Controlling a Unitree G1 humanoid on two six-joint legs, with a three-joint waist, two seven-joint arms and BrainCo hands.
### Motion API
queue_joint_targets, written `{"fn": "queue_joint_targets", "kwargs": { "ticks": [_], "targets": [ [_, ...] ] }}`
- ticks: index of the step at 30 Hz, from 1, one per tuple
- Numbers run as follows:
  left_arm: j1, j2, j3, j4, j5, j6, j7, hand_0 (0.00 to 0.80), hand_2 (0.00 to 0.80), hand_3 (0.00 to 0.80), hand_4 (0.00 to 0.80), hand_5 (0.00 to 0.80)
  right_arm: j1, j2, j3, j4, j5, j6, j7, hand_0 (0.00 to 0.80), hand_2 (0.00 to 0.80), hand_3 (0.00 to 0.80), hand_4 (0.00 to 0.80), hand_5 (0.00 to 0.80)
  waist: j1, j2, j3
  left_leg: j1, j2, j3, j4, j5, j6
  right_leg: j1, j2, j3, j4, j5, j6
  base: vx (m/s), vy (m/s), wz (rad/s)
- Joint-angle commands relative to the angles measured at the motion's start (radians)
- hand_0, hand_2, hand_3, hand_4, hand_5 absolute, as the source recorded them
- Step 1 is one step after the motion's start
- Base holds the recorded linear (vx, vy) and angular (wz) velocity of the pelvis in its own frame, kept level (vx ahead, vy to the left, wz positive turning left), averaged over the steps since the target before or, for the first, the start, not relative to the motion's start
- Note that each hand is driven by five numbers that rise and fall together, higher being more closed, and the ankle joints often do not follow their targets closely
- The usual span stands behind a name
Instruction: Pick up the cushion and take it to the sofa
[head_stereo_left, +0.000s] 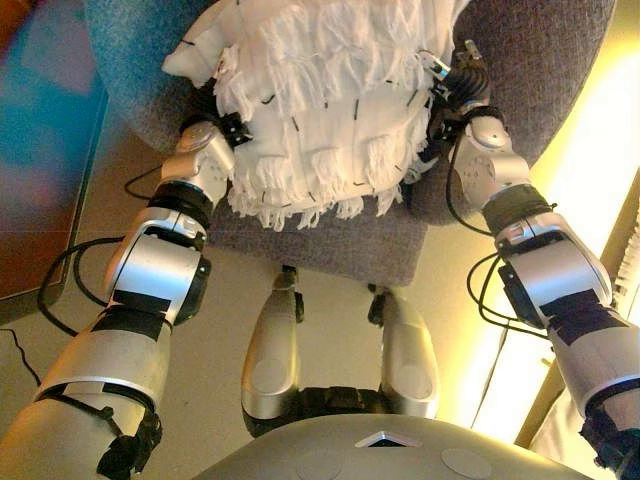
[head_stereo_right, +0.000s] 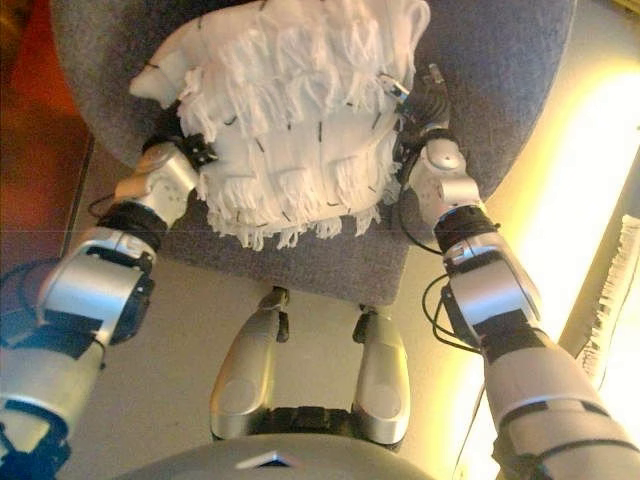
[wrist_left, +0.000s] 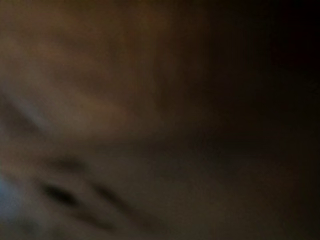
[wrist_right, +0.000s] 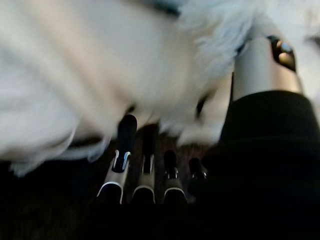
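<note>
The white fringed cushion (head_stereo_left: 320, 100) is pressed between my two hands over the grey upholstered armchair seat (head_stereo_left: 540, 60). My left hand (head_stereo_left: 205, 140) is against the cushion's left side, mostly hidden under the fringe. The left wrist view is dark and shows nothing clear. My right hand (head_stereo_left: 455, 90) is against the cushion's right side. In the right wrist view its fingers (wrist_right: 125, 145) lie straight along the underside of the cushion (wrist_right: 75, 65), the thumb apart. I cannot tell whether the cushion rests on the seat or hangs just above it.
The seat's front edge (head_stereo_left: 340, 250) is close in front of me. A dark reddish-brown panel lies to the left. A brightly lit strip (head_stereo_left: 590, 150) and a white fringed edge (head_stereo_right: 610, 290) lie to the right.
</note>
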Motion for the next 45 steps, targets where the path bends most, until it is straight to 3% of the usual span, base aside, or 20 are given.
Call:
{"fn": "queue_joint_targets", "kwargs": {
  "ticks": [1,5,11,19,22,28,31,34,40,45],
  "targets": [
    [0.144,-0.024,0.009,0.140,0.091,0.144,-0.075,0.000,0.000,0.000,0.000,0.000,0.071,-0.128,-0.085,-0.064,0.001,-0.083,-0.044,0.000,0.000,0.000,0.000,0.000,-0.027,-0.006,0.053,-0.042,0.062,-0.016,0.076,-0.040,-0.050,-0.070,-0.110,0.029,-0.041,0.107,0.135,0.000,0.000,0.00],
    [0.253,0.041,0.071,0.177,0.046,0.142,-0.034,0.000,0.000,0.000,0.000,0.000,0.225,-0.194,-0.158,-0.097,0.023,-0.112,-0.049,0.000,0.000,0.000,0.000,0.000,-0.039,-0.003,0.053,-0.017,0.062,-0.007,0.081,-0.058,-0.043,-0.057,-0.111,0.032,-0.033,0.096,0.136,0.011,0.010,-0.04],
    [0.485,0.057,0.211,0.138,0.018,0.130,0.059,0.000,0.000,0.000,0.000,0.000,0.524,-0.161,-0.271,-0.162,0.075,-0.128,-0.077,0.000,0.000,0.000,0.000,0.000,-0.034,-0.009,0.041,0.060,0.055,-0.001,0.063,-0.078,-0.038,0.022,-0.102,0.016,-0.050,0.077,0.131,-0.014,-0.052,-0.01],
    [0.757,0.056,0.361,0.129,0.002,0.110,0.074,0.000,0.000,0.000,0.000,0.000,0.804,-0.095,-0.455,0.017,0.116,-0.113,0.054,0.000,0.000,0.000,0.000,0.000,-0.024,0.002,-0.075,0.204,0.045,0.010,-0.010,-0.084,-0.037,0.173,-0.081,-0.015,-0.107,0.059,0.125,0.026,-0.038,0.09],
    [0.862,0.049,0.442,0.163,0.055,0.102,0.033,0.000,0.000,0.000,0.000,0.000,0.895,-0.053,-0.520,0.098,0.120,-0.122,0.122,0.000,0.000,0.000,0.000,0.000,-0.023,0.002,-0.128,0.274,0.048,0.019,-0.057,-0.079,-0.041,0.242,-0.063,-0.022,-0.127,0.044,0.118,0.081,-0.033,0.18],
    [0.981,0.012,0.504,0.227,0.178,0.110,0.012,0.000,0.000,0.000,0.000,0.000,1.009,0.036,-0.554,0.223,0.050,-0.097,0.164,0.000,0.000,0.000,0.000,0.000,-0.037,0.007,-0.236,0.376,0.053,0.033,-0.109,-0.083,-0.042,0.333,-0.020,-0.006,-0.162,0.014,0.091,0.116,-0.023,-0.11],
    [1.025,-0.028,0.507,0.242,0.213,0.131,0.005,0.000,0.000,0.000,0.000,0.000,1.046,0.078,-0.536,0.279,-0.058,-0.093,0.163,0.000,0.000,0.000,0.000,0.000,-0.040,0.017,-0.283,0.412,0.057,0.042,-0.129,-0.088,-0.043,0.366,-0.007,0.002,-0.178,0.004,0.082,0.117,-0.012,-0.24],
    [1.044,-0.070,0.483,0.254,0.248,0.161,-0.031,0.000,0.000,0.000,0.000,0.000,1.064,0.113,-0.494,0.325,-0.110,-0.044,0.174,0.000,0.000,0.000,0.000,0.000,-0.040,0.024,-0.304,0.428,0.056,0.046,-0.145,-0.087,-0.041,0.381,-0.005,0.003,-0.187,0.002,0.077,0.018,-0.004,-0.29],
    [1.057,-0.171,0.378,0.247,0.357,0.174,-0.126,0.000,0.000,0.000,0.000,0.000,1.066,0.209,-0.357,0.326,-0.266,0.076,0.226,0.000,0.000,0.000,0.000,0.000,-0.037,0.032,-0.325,0.495,0.057,0.055,-0.173,-0.099,-0.030,0.438,0.000,-0.009,-0.191,-0.016,0.068,0.004,-0.013,-0.07],
    [1.028,-0.220,0.268,0.206,0.386,0.168,-0.194,0.000,0.000,0.000,0.000,0.000,1.019,0.248,-0.225,0.279,-0.354,0.129,0.216,0.000,0.000,0.000,0.000,0.000,-0.027,0.032,-0.351,0.532,0.052,0.043,-0.185,-0.108,-0.023,0.469,0.001,-0.017,-0.193,-0.025,0.062,0.012,-0.007,0.01]
  ]
}}
